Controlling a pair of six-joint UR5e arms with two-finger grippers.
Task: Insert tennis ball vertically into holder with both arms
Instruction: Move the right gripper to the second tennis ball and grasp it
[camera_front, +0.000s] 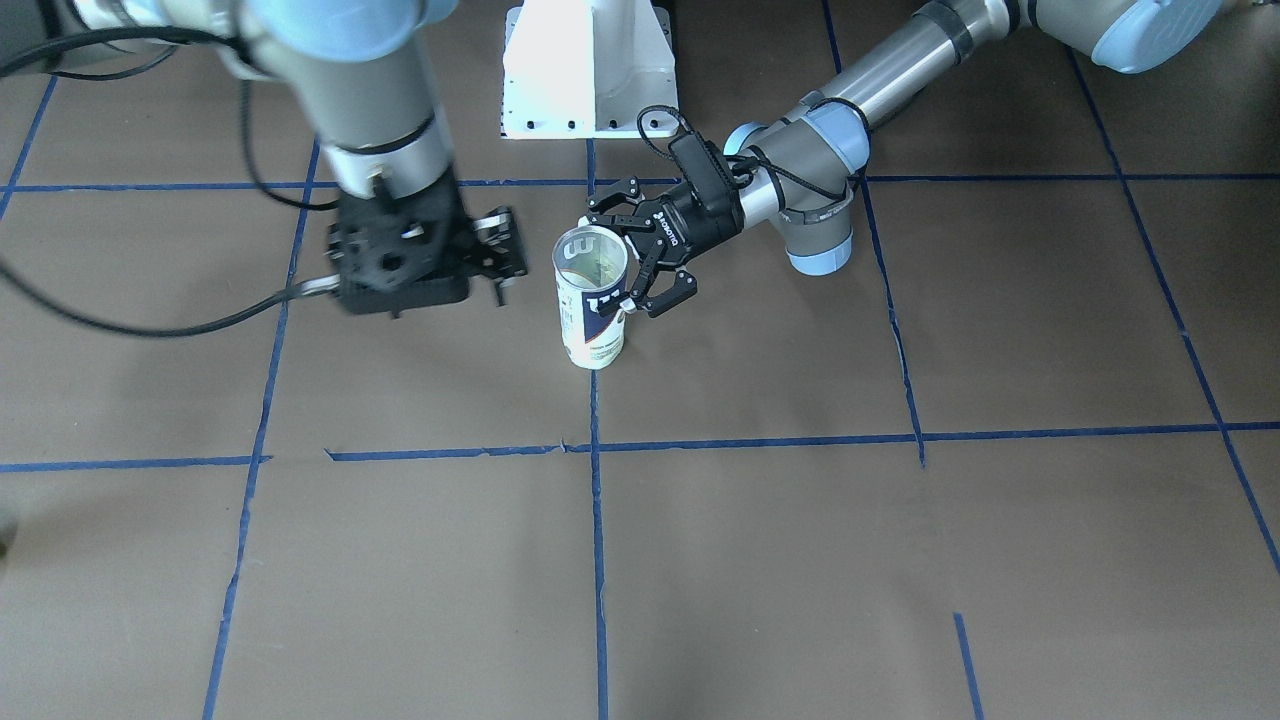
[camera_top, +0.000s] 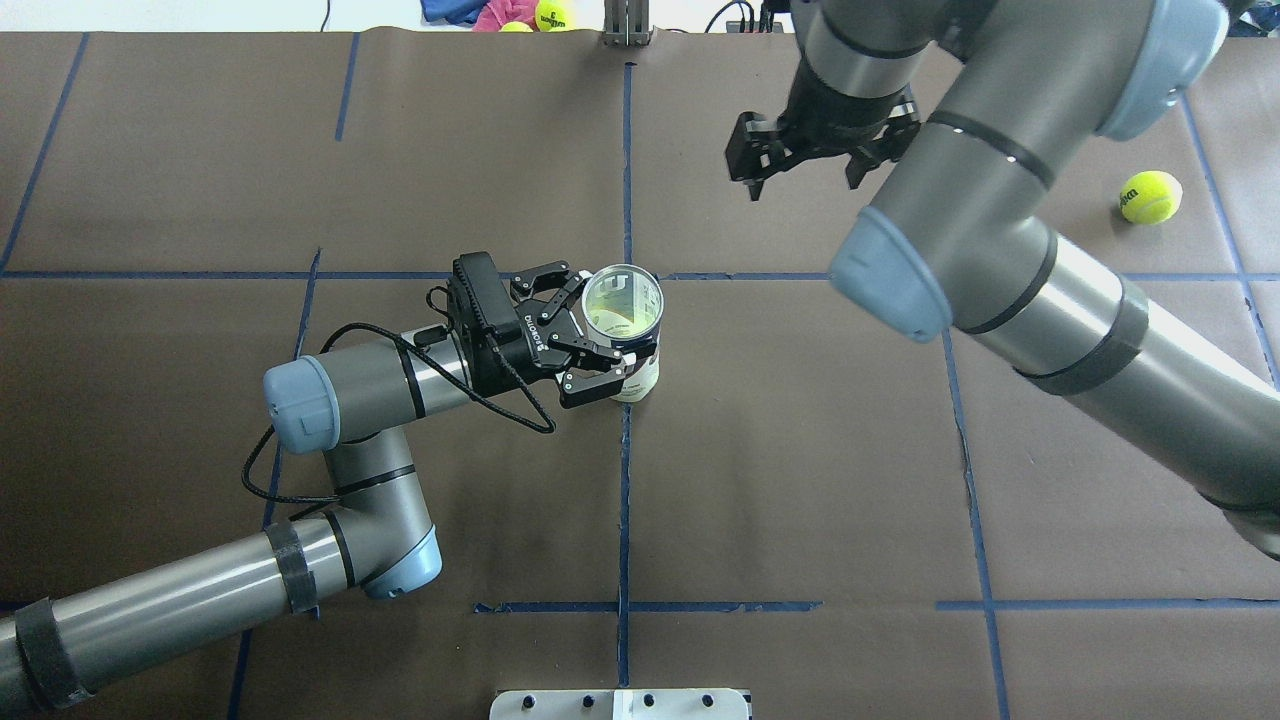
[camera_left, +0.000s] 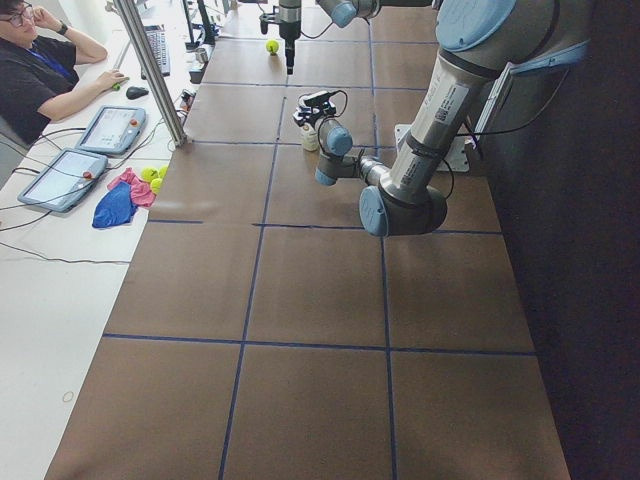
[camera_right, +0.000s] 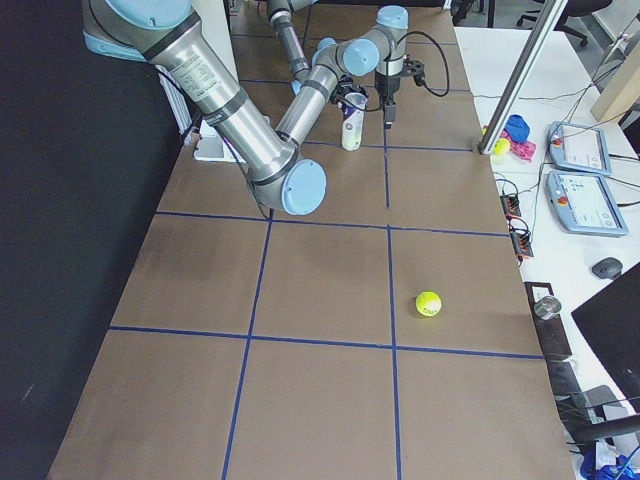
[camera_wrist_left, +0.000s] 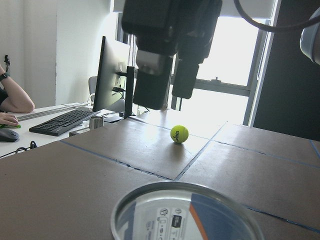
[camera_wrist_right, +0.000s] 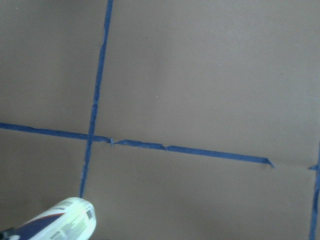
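The holder (camera_top: 628, 335) stands upright on the table near the centre line, its open top up. It also shows in the front view (camera_front: 592, 310), at the bottom of the left wrist view (camera_wrist_left: 185, 210), and in the right wrist view (camera_wrist_right: 65, 222). My left gripper (camera_top: 598, 330) is open and level, with one finger on each side of the can (camera_front: 630, 250). The tennis ball (camera_top: 1150, 196) lies alone on the table far to the right and shows in the left wrist view (camera_wrist_left: 179, 134). My right gripper (camera_top: 810, 165) hangs open and empty above the table beyond the can (camera_front: 500, 255).
The white pedestal base (camera_front: 588, 70) stands at the robot's edge of the table. Spare balls and cloths (camera_left: 130, 190) lie on the operators' desk off the table. An operator (camera_left: 40, 60) sits there. Blue tape lines (camera_top: 625, 470) cross the brown table.
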